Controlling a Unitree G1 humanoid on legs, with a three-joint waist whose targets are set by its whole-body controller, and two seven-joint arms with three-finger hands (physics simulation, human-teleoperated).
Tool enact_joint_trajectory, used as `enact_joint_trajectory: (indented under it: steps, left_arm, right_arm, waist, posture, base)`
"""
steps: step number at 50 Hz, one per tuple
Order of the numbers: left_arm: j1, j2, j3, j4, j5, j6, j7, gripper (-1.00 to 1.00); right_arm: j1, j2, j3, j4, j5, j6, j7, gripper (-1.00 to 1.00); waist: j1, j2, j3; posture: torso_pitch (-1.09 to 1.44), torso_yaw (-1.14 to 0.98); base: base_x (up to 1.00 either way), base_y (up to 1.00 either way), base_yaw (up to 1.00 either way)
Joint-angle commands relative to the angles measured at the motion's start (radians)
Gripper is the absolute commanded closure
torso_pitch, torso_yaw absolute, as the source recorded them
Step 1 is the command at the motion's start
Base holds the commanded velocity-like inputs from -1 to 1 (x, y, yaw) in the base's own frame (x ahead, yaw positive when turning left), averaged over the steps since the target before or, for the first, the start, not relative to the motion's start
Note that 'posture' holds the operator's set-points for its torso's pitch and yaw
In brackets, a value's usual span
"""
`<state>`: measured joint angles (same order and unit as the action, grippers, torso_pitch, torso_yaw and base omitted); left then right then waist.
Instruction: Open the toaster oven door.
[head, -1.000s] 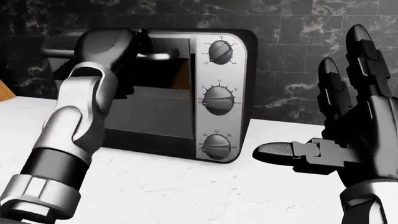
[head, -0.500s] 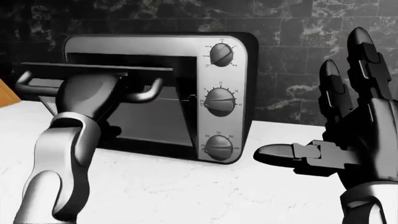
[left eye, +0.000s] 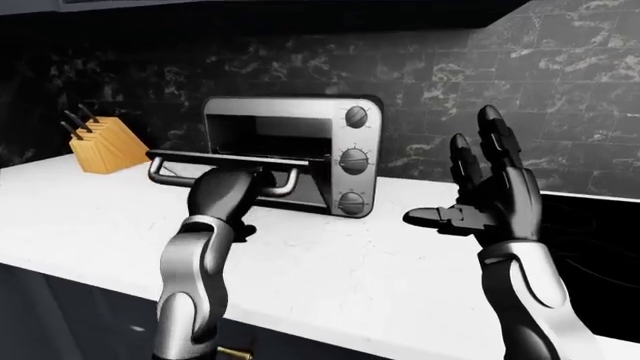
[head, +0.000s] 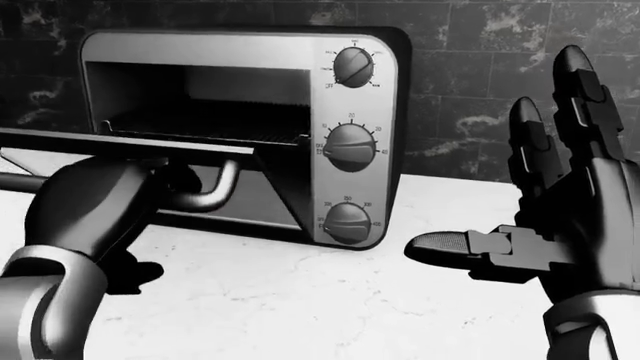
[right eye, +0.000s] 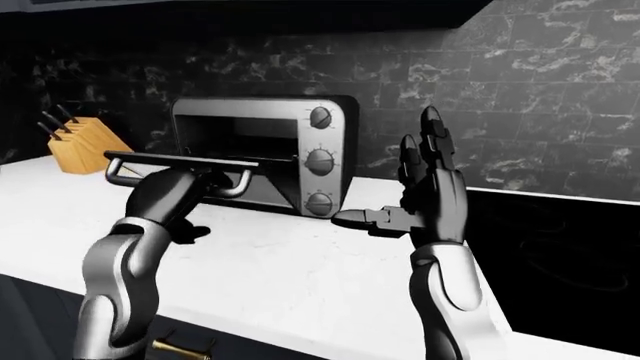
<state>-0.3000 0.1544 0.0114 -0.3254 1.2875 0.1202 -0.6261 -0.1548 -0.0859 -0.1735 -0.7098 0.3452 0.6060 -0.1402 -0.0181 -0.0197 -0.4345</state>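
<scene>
The silver toaster oven (left eye: 290, 112) stands on the white counter against the dark tile wall. Its door (left eye: 240, 158) hangs about half open, and the inside with its rack (head: 200, 131) shows. My left hand (left eye: 228, 187) is under the door's edge with its fingers closed round the curved door handle (head: 205, 196). My right hand (left eye: 455, 184) is open and empty, fingers spread upward, to the right of the oven and apart from it. Three knobs (head: 350, 154) line the oven's right side.
A wooden knife block (left eye: 105, 142) stands at the counter's left end. A black cooktop (right eye: 560, 255) lies to the right of my right hand. The white counter (left eye: 340, 262) runs under both arms, with a cabinet pull (right eye: 175, 346) below its edge.
The door has swung from nearly upright down to about half open. My left hand came down and toward the camera with the handle. My right hand has stayed put.
</scene>
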Motion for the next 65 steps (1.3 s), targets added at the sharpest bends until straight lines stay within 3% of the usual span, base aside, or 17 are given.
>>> enact_joint_trajectory:
  steps: [1,10,31,35,37,47,60,65]
  left_arm:
    - [-0.008,0.008,0.031,-0.031,0.040,0.020,-0.032,-0.22]
    - [0.140,0.004,0.067,-0.160,0.044,-0.032,-0.116,-0.29]
    - [0.339,-0.028,0.199,-0.484,-0.046,-0.106,-0.295,-0.83]
    - [0.397,-0.036,0.249,-0.564,-0.086,-0.136,-0.332,-0.88]
    - [0.431,-0.044,0.275,-0.591,-0.103,-0.159,-0.344,-1.00]
    - [0.613,-0.117,0.437,-0.546,-0.195,-0.371,-0.314,-1.00]
    - [0.701,-0.185,0.645,-0.381,-0.243,-0.629,-0.297,-1.00]
    - [0.684,-0.174,0.726,-0.303,-0.263,-0.680,-0.261,-1.00]
  right_arm:
    - [-0.024,-0.004,-0.001,-0.021,-0.001,-0.025,0.003,-1.00]
    - [-0.025,-0.004,0.000,-0.025,-0.002,-0.021,0.000,-1.00]
    - [-0.024,-0.002,0.003,-0.027,-0.006,-0.018,0.000,-1.00]
    - [-0.024,-0.001,0.004,-0.026,-0.008,-0.020,0.000,-1.00]
    - [-0.025,-0.001,0.006,-0.030,-0.008,-0.016,-0.001,-1.00]
    - [-0.025,0.001,0.009,-0.031,-0.012,-0.016,-0.001,-1.00]
    - [-0.024,0.002,0.008,-0.029,-0.014,-0.018,0.000,-1.00]
    - [-0.024,0.002,0.011,-0.035,-0.015,-0.013,-0.002,-1.00]
  waist:
    - [0.003,0.000,0.008]
    - [-0.001,0.008,0.001]
    - [-0.004,0.005,0.004]
    - [-0.001,0.005,0.003]
    - [0.001,0.005,0.003]
    - [0.009,0.007,-0.001]
    - [0.010,0.010,0.001]
    - [0.010,0.013,0.002]
  posture:
    - [-0.63,0.00]
    - [-0.63,0.00]
    - [-0.63,0.00]
    - [-0.63,0.00]
    - [-0.63,0.00]
    - [-0.63,0.00]
    - [-0.63,0.00]
    - [-0.63,0.00]
  base:
    - [0.00,0.00,0.00]
    - [0.00,0.00,0.00]
    - [0.00,0.00,0.00]
    - [0.00,0.00,0.00]
    - [0.00,0.00,0.00]
    - [0.00,0.00,0.00]
    - [0.00,0.00,0.00]
    - [0.00,0.00,0.00]
